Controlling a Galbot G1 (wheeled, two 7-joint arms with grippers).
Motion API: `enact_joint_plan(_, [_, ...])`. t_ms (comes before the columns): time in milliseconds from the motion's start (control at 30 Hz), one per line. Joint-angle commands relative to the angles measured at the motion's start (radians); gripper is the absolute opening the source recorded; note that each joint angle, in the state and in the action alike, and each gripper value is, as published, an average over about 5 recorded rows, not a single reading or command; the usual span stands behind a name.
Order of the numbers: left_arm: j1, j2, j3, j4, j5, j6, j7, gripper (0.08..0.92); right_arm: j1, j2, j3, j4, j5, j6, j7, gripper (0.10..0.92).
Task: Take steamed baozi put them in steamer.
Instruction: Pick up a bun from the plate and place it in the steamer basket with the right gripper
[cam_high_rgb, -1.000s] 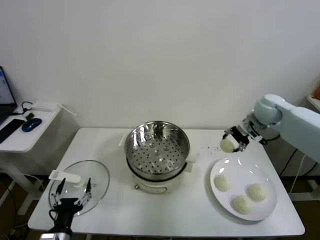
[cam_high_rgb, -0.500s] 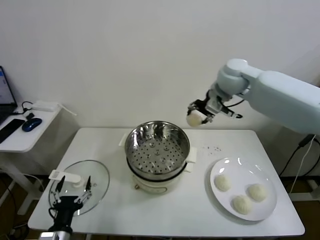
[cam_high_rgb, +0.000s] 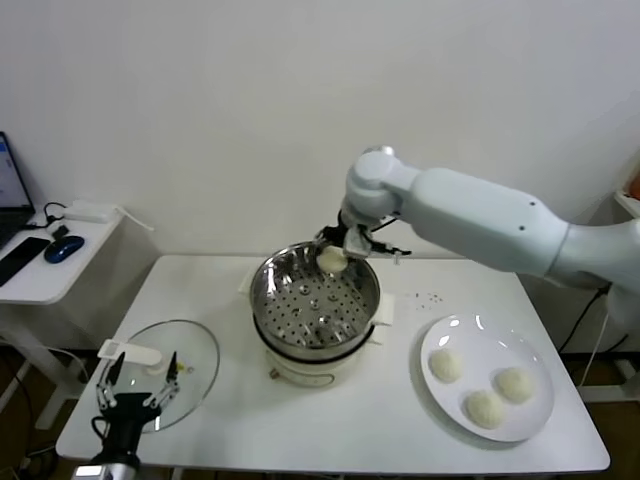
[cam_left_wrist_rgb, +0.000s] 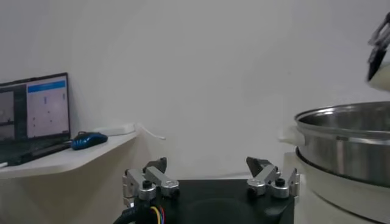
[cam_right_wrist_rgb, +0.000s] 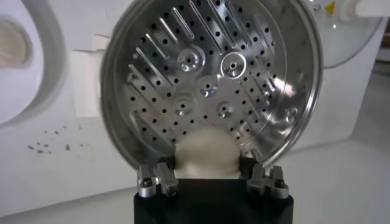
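Moved: right gripper (cam_high_rgb: 334, 256) has swung from above the flat white round plate (cam_high_rgb: 487, 347), past a point high beside the steamer, to the far rim of the round shiny stainless-steel steamer basket (cam_high_rgb: 313, 295), taking one small cream-white dough bun (cam_high_rgb: 331, 260) along.
Right gripper grip: fingers clamped on that bun; the right wrist view shows it (cam_right_wrist_rgb: 207, 152) wedged between the two pads, over the perforated floor (cam_right_wrist_rgb: 207, 85).
Carried bun: above the steamer's back edge, not resting on the floor.
Steamer: on its cream-white electric cooker base (cam_high_rgb: 305, 368), nothing lying inside it, same spot as before.
Plate: to the right of the steamer, bearing the three other cream-white buns (cam_high_rgb: 483, 385), none shifted.
Left gripper (cam_high_rgb: 132, 385): parked low to the left of the steamer, over the round glass lid with a white handle (cam_high_rgb: 200, 360); fingers spread apart and holding nothing, as the left wrist view (cam_left_wrist_rgb: 210, 178) shows; barely changed.
Dark specks (cam_high_rgb: 428, 297): on the white table (cam_high_rgb: 330, 425), between steamer and plate.
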Motion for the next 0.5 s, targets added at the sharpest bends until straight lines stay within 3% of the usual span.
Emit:
enact_joint_plan(33, [0.008,-0.001,0.002,0.002,0.001,-0.004,0.0,0.823,-0.118,0.086,0.038,-0.067,-0.195,0.047,0.009,0.687])
enact_joint_plan(500, [0.018,-0.002,-0.005,0.015,-0.003,-0.013,0.0,0.823,-0.183,0.135,0.09,-0.162,-0.277,0.062,0.019,0.696])
